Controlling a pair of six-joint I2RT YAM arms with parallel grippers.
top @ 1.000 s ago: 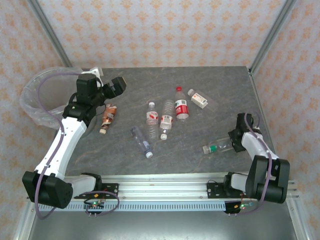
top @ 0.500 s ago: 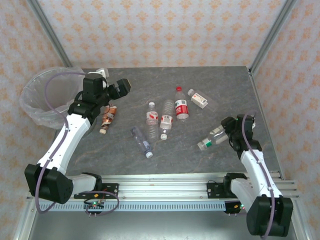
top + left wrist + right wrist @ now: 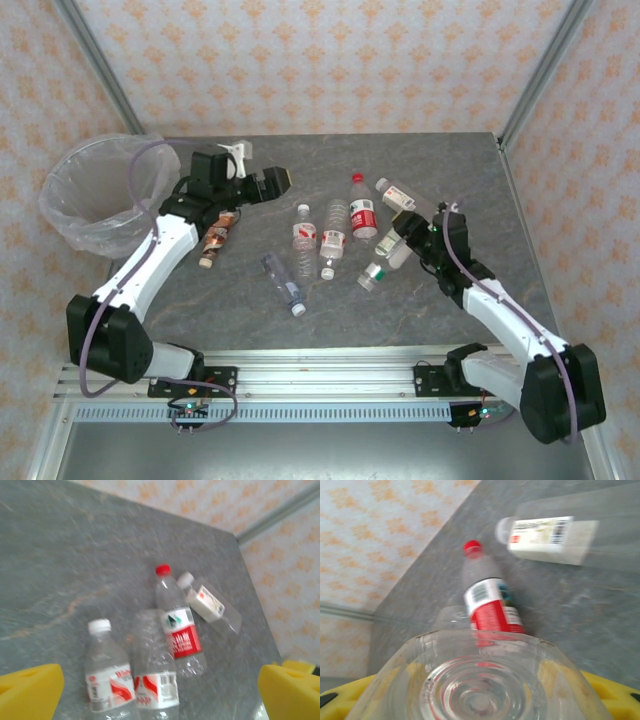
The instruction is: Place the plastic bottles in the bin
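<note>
Your right gripper [image 3: 412, 240] is clenched on the green-capped bottle [image 3: 383, 262], held aslant. Near it on the table [image 3: 460, 180] lie the blue-banded bottle [image 3: 284, 285], 2 white-capped bottles [image 3: 304, 232], the red-capped bottle [image 3: 362, 212] and a white-labelled bottle [image 3: 397, 196]. Your left gripper [image 3: 280, 183] stands spread, empty, just past the brown-labelled bottle [image 3: 215, 238]. The bin [image 3: 62, 190] stands far left.

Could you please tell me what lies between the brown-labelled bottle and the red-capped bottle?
In the top view, a white-capped bottle and a crumpled bottle lie side by side between the brown-labelled bottle and the red-capped bottle.
</note>
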